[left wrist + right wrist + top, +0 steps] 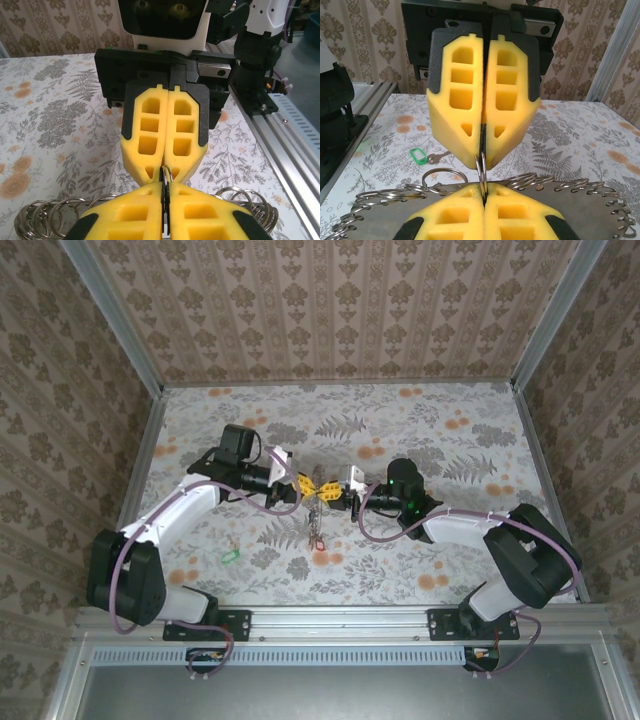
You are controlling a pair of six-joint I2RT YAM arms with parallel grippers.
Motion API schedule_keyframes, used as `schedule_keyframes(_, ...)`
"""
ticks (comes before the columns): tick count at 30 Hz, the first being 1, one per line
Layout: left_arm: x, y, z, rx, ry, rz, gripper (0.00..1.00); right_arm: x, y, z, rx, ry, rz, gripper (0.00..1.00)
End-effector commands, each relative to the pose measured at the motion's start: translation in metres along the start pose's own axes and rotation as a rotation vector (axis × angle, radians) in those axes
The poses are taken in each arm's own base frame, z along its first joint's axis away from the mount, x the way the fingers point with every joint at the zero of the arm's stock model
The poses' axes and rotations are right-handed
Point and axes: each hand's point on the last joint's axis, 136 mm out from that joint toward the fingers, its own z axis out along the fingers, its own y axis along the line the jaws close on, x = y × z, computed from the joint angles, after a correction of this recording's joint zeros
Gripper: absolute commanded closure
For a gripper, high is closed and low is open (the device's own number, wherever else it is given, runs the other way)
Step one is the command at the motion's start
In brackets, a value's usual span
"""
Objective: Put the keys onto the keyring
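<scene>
Yellow foam fingers (520, 215) of my right tool (484, 189) sit closest to the wrist camera. They are pressed together with almost no gap, and the thin grey keyring (481, 169) stands edge-on in their seam. Straight across, my left tool (482, 161) meets it tip to tip, just as narrow, pinching the same loop from the other side.

From above, both tools join over the middle of the tabletop (450, 440). A small bunch with a red head (321, 543) shows just on the near-edge side of the tips. I judge these to be keys already on the loop, though I cannot tell whether the bunch hangs or rests on the tabletop.

One green key (229, 555) lies loose toward the near left corner, well apart from the tools and on my left arm's side. As far as the right wrist view lets me judge, its head is toward the near edge and its shank points away from that edge. My left arm is the nearer one, so I judge that fetching it falls to the left tool, with the right tool holding the loop alone.
</scene>
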Motion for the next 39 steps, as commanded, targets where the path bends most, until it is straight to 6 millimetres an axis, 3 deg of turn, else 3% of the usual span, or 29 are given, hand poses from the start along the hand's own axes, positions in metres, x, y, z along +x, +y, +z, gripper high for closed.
schedule_keyframes(1,-0.006,-0.010,-0.001,0.056,-0.050,0.003,0.86,-0.019,-0.004,0.001,0.013,-0.064,-0.046,1.00)
schedule_keyframes(13,0.006,-0.006,-0.002,0.015,0.010,0.017,0.85,-0.021,-0.002,-0.003,0.019,-0.069,-0.044,1.00)
schedule_keyframes(18,0.012,-0.007,0.002,0.006,0.049,0.032,1.00,-0.021,-0.002,-0.003,0.014,-0.071,-0.038,1.00)
schedule_keyframes(22,0.017,-0.001,0.004,-0.028,0.089,0.040,1.00,-0.017,-0.004,-0.002,0.024,-0.056,-0.029,1.00)
schedule_keyframes(24,0.019,0.003,0.003,-0.066,0.112,0.058,1.00,-0.010,-0.008,-0.002,0.050,-0.025,-0.018,0.79)
schedule_keyframes(25,0.018,0.005,0.002,-0.088,0.125,0.078,1.00,-0.005,-0.013,-0.001,0.072,0.006,-0.008,0.74)
schedule_keyframes(28,0.016,0.009,-0.002,-0.133,0.161,0.103,1.00,0.009,-0.011,0.000,0.052,0.092,0.001,0.71)
schedule_keyframes(33,0.005,0.008,-0.004,-0.131,0.140,0.121,1.00,0.008,-0.007,-0.003,0.047,0.097,-0.007,0.70)
schedule_keyframes(39,0.007,0.009,0.000,-0.112,0.126,0.104,1.00,0.006,-0.005,-0.003,0.042,0.092,-0.004,0.68)
